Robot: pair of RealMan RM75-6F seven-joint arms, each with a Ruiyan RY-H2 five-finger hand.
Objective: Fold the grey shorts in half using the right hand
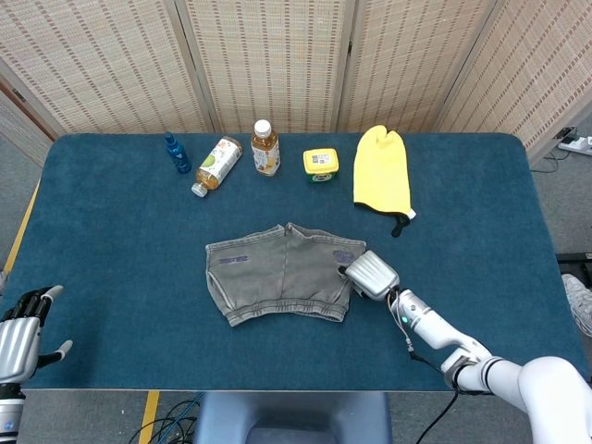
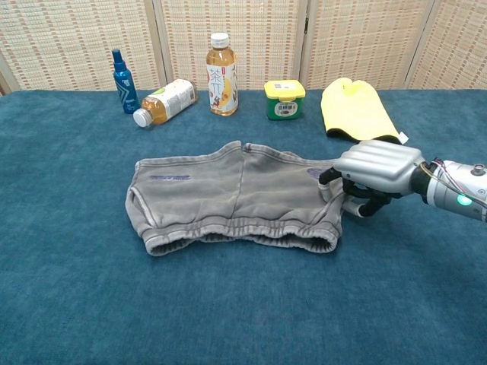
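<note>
Grey shorts (image 2: pixel 236 199), one pair, gripped at their edge by the right robot hand (image 2: pixel 370 178); three bottles (image 2: pixel 221 64) behind

Item count: one pair of grey shorts (image 2: pixel 232 198), three bottles (image 2: pixel 219 74), one green jar (image 2: pixel 285 100), one yellow mitt (image 2: pixel 354 109), two hands (image 2: pixel 377 171).

Bottles (image 1: pixel 217 162), jar (image 1: pixel 320 165) and yellow mitt (image 1: pixel 383 179) all sit along the counter's (image 1: pixel 120 268) far edge, well apart from the shorts (image 1: pixel 282 273); bare cloth either side and in front.
</note>
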